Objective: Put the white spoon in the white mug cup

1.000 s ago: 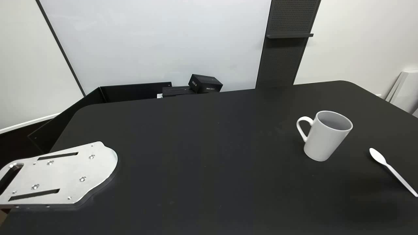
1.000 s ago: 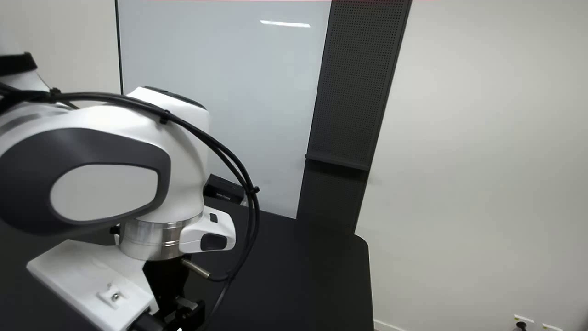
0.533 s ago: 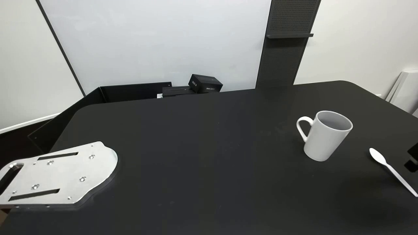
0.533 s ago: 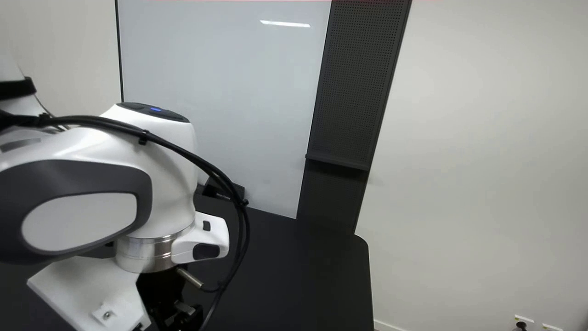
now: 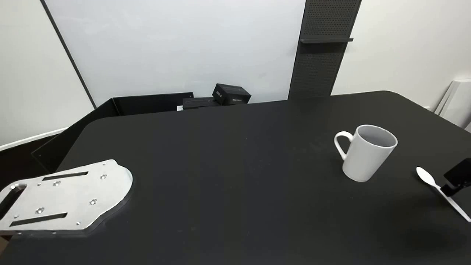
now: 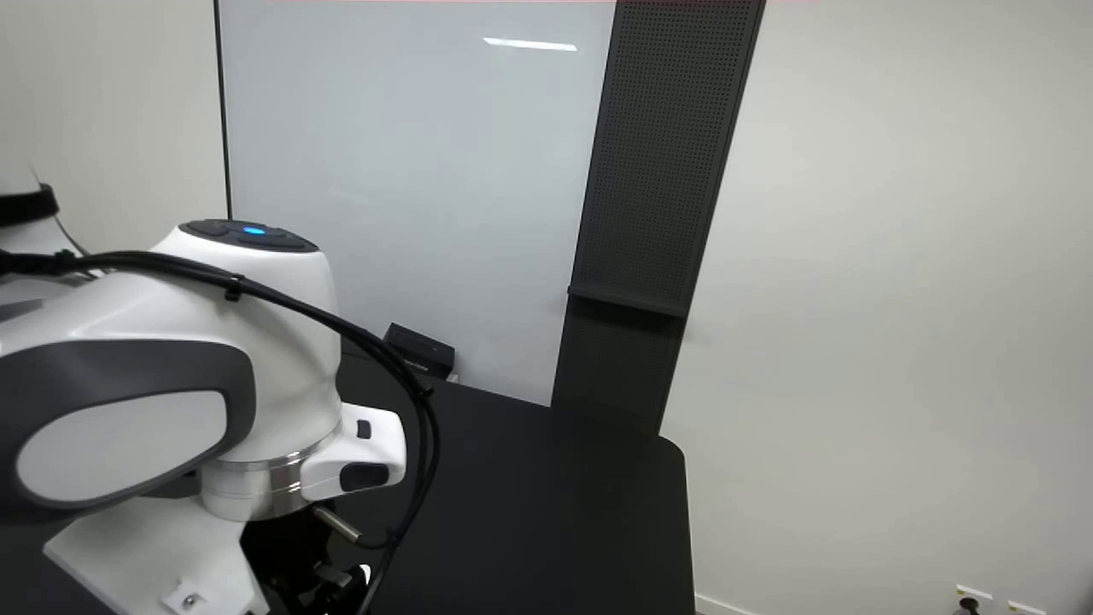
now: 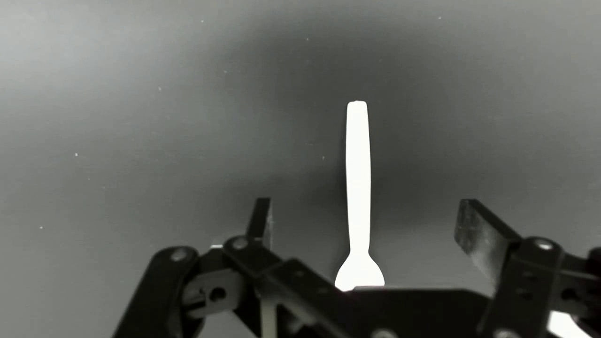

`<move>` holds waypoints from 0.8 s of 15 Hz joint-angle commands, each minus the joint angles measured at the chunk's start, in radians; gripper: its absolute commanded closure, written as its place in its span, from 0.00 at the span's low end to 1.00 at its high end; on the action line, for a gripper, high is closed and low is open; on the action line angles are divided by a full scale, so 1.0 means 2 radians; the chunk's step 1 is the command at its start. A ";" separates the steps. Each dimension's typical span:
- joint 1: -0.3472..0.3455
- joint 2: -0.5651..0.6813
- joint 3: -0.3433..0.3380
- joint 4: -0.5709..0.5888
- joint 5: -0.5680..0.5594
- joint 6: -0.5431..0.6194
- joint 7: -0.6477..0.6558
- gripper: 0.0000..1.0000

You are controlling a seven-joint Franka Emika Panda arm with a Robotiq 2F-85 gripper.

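Note:
The white spoon [image 5: 427, 177] lies flat on the black table at the right in an exterior view. It also shows in the wrist view [image 7: 358, 173], handle pointing up, its bowl partly hidden behind the gripper. The white mug cup [image 5: 366, 158] stands upright left of the spoon, handle to the left. A white patch at the lower right of the wrist view may be the mug. My gripper [image 7: 364, 216] is open, its fingers on either side of the spoon handle and apart from it. A black fingertip [image 5: 456, 178] overlaps the spoon handle at the right edge of an exterior view.
A flat silver metal plate [image 5: 70, 197] with slots lies at the table's left edge. Black boxes [image 5: 231, 95] stand behind the far edge of the table [image 5: 235, 165]. The white robot arm [image 6: 265, 367] with its cables fills the left of an exterior view.
The arm has moved lower and left in an exterior view. A gripper finger has come in from the right edge and down over the spoon handle. Spoon and mug have not moved.

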 commanded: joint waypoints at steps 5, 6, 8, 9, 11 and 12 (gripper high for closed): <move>-0.008 0.022 0.020 -0.010 0.020 0.031 0.001 0.00; -0.007 0.024 0.021 -0.011 0.021 0.034 0.001 0.00; -0.006 0.030 0.023 -0.012 0.025 0.038 0.001 0.00; -0.007 0.031 0.025 -0.012 0.027 0.040 0.000 0.00; -0.011 0.036 0.032 -0.012 0.033 0.049 -0.002 0.00; -0.013 0.038 0.035 -0.011 0.037 0.051 -0.003 0.00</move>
